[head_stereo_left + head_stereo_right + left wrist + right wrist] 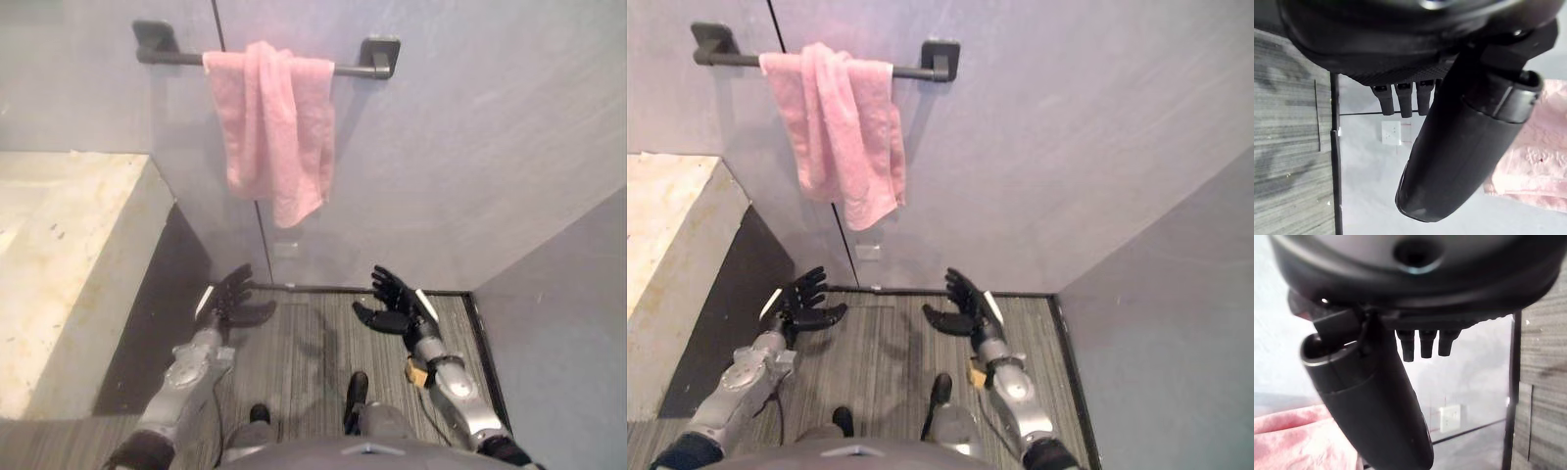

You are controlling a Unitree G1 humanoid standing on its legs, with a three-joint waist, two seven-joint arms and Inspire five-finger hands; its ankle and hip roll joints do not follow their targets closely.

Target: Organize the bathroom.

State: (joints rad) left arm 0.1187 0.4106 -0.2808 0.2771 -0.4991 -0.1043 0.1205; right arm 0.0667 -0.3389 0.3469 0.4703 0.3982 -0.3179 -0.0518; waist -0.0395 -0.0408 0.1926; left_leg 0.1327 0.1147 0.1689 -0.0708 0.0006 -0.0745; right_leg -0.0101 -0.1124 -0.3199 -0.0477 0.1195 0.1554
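overhead, one pink towel (272,132) drapes one rail (358,69); left hand (227,302) and right hand (394,305) spread, empty.

Access: open air lying between left robot hand (227,299) and right robot hand (394,304). Obstructions: pink towel (272,137) hanging from towel bar (358,69) above; desk (69,255) flanking left.

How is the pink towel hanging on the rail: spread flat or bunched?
Bunched. The towel is draped over the rail in uneven folds, gathered towards one side, its lower edge ragged.
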